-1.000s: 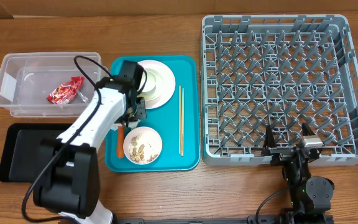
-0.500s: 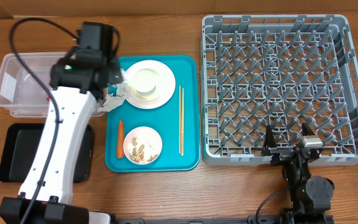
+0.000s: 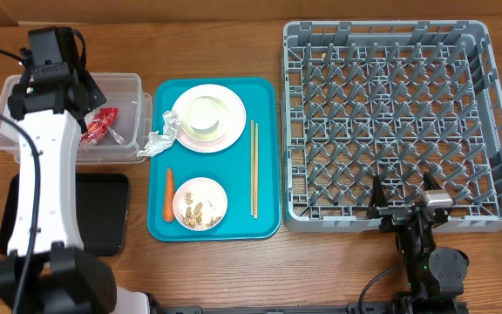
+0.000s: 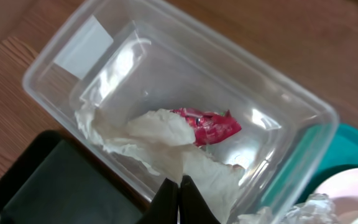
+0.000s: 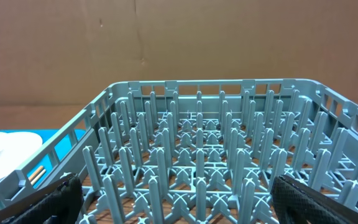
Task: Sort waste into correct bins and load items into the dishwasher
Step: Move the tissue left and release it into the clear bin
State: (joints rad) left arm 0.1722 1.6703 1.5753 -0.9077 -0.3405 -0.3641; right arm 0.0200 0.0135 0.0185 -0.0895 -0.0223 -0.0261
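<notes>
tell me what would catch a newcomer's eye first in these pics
The big grey dish rack dominates the right side of the table. Left of it sits the bright teal tray, carrying chopsticks and an orange carrot piece. At far left, the left claw is shut on a white tissue above the clear tub, where a red wrapper lies.

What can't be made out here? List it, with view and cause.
1. Left wrist: the left gripper, shut on the tissue, is cut off by the bottom edge.
2. Overhead: the left arm covers that grip, much of the clear tub and the black tray.
3. Overhead: scraps in the bowl are too small to identify.
</notes>
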